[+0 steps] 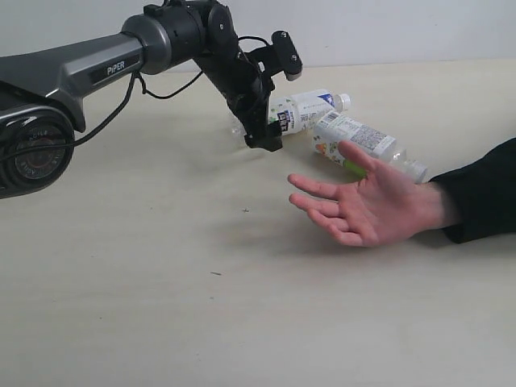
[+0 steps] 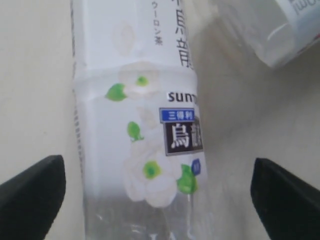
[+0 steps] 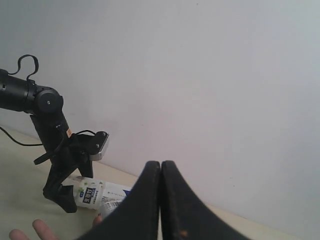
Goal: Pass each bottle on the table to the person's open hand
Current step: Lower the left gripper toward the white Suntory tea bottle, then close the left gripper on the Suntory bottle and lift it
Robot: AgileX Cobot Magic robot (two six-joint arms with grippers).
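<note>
The left gripper [image 2: 157, 200] stands with its jaws spread as wide as they go, one on each side of the white-labelled bottle [image 2: 140, 125] and clear of it on both flanks, so nothing is held. That bottle lies on its side on the table [image 1: 161, 306], its white cap pointing away from the arm. Just beside it, the two bodies close or touching, lies the green-labelled bottle [image 1: 359, 141], also on its side, its middle partly hidden behind the person's open hand [image 1: 367, 205]. The hand waits palm up, low over the table and near the gripper, with nothing in it. The right gripper [image 3: 161, 200] is fully closed on nothing, raised and facing the pale wall [image 3: 210, 75]. Only two bottles show here (whether others lie out of view cannot be told). By my reading, the handover of the white-labelled bottle is at its very start: closing, lifting, carrying to the palm and releasing all remain, then the same for the green-labelled one.
</note>
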